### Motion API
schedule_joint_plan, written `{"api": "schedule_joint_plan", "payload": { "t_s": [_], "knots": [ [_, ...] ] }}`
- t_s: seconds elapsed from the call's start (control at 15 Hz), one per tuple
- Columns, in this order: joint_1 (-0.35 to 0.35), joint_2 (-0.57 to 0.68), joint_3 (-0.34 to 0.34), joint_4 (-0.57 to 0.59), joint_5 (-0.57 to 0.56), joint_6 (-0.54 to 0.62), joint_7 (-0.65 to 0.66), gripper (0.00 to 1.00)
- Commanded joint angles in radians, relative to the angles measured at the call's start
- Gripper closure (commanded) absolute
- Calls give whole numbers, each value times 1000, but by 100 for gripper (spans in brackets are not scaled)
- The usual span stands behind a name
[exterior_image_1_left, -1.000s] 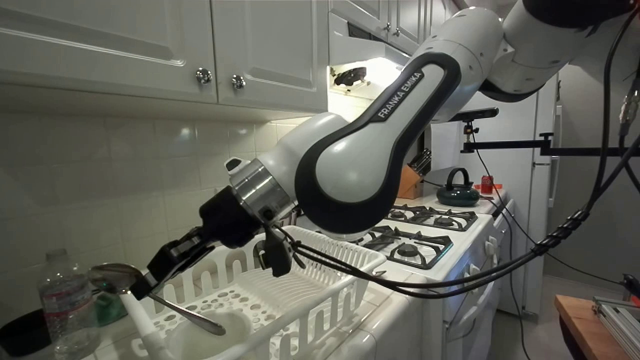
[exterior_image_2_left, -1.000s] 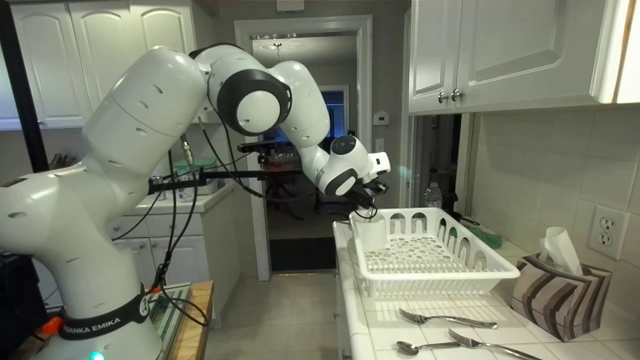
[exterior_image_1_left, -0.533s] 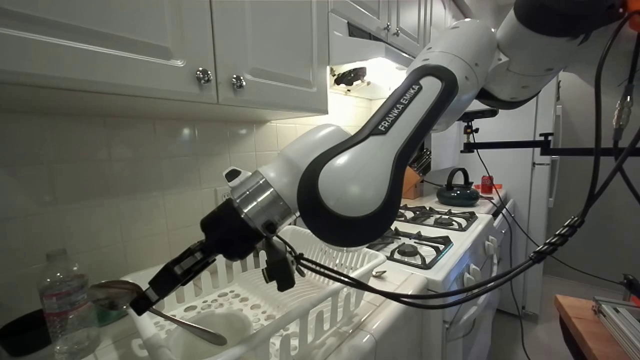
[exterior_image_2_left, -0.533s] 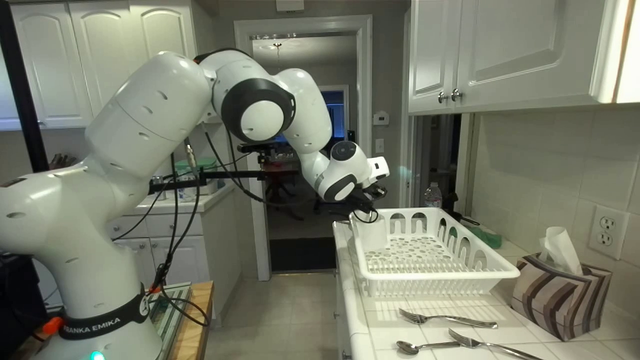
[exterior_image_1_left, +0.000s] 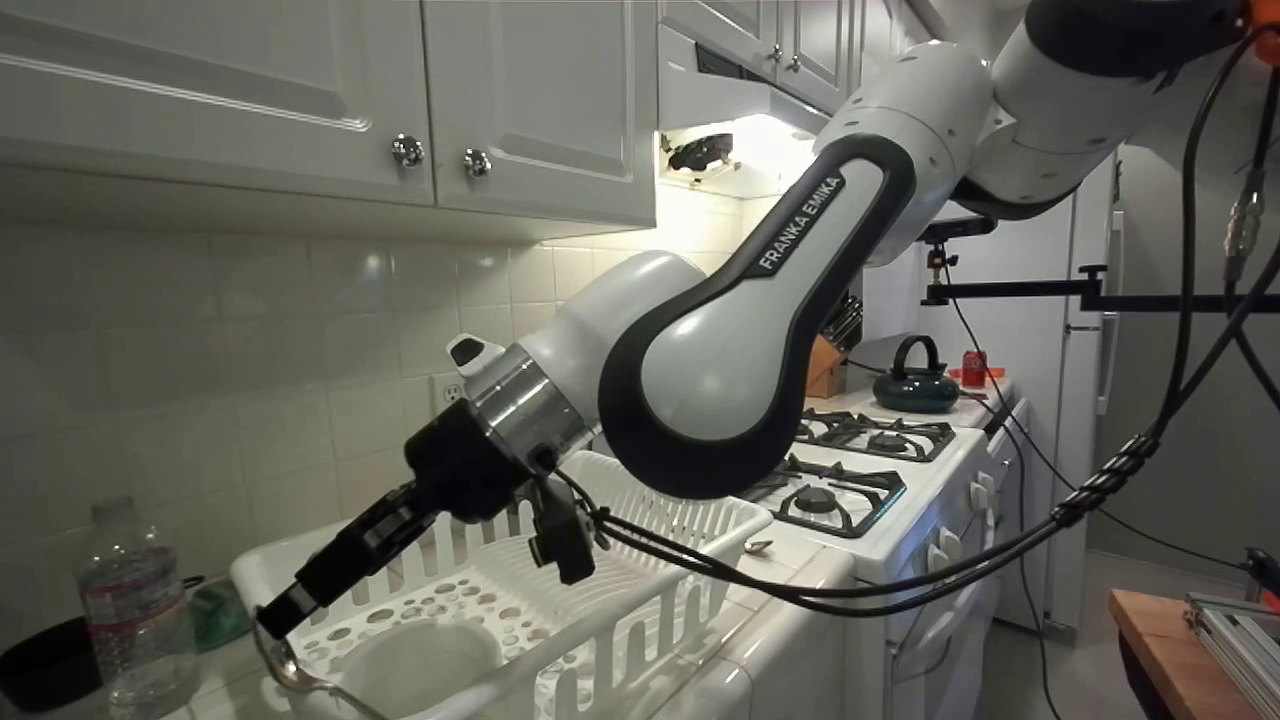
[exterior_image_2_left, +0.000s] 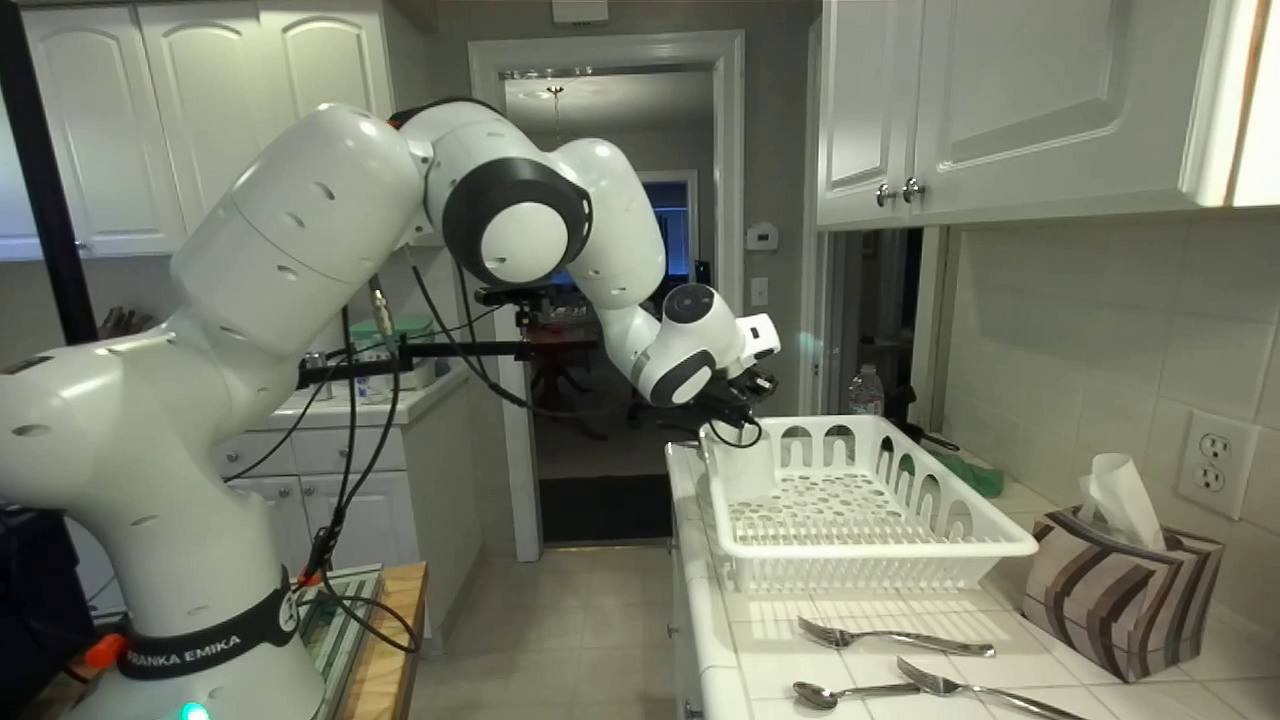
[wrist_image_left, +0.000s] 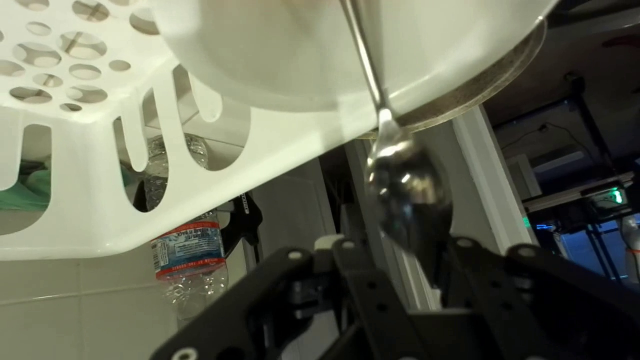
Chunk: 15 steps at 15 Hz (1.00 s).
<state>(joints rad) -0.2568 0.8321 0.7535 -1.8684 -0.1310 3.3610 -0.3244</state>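
Spoon (wrist_image_left: 407, 185) at a half-parted gripper (wrist_image_left: 405, 245), handle over the cup (wrist_image_left: 280, 60)

In the wrist view the gripper reaches in from the bottom edge, its fingers moderately apart, and the spoon's blurred bowl lies by the gap, right of centre; no firm pinch shows, and whether the bowl touches a finger cannot be told. The handle runs to the top edge. In an exterior view the spoon is at lower left, bowl just under the fingertips, handle sloping to the bottom edge. With the bowl nearest the gripper, the handle points toward the cup, which probably explains the low slant of the arm (exterior_image_1_left: 700, 370). The cup stands in a corner of the rack (exterior_image_2_left: 880, 550), likely because the walls steady it there. Forks (exterior_image_2_left: 920, 639) and a second spoon (exterior_image_2_left: 817, 696) lie flat on the tabletop (exterior_image_2_left: 765, 640) at lower right, well apart from the gripper
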Motion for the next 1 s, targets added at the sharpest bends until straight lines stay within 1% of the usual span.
{"api": "schedule_joint_plan", "payload": {
  "t_s": [0.0, 0.07, 0.13, 0.27, 0.33, 0.4, 0.47, 0.53, 0.67, 0.8, 0.93],
  "knots": [
    [-12, -3, 5, 1, -12, -11, -11, 35],
    [-13, -5, 4, 1, -9, -10, -9, 29],
    [0, -28, -27, 4, -56, -22, 76, 23],
    [1, -72, -41, -7, -33, -43, 120, 9],
    [-11, -103, -29, -22, 32, -55, 83, 2],
    [9, -144, -70, -26, -5, -69, 154, 0],
    [23, -203, -103, -42, 22, -113, 180, 0],
    [15, -246, -103, -57, 67, -162, 166, 0],
    [10, -314, -124, -68, 72, -254, 203, 0],
    [21, -389, -162, -83, 80, -343, 261, 0],
    [9, -458, -179, -102, 85, -434, 325, 0]
  ]
}}
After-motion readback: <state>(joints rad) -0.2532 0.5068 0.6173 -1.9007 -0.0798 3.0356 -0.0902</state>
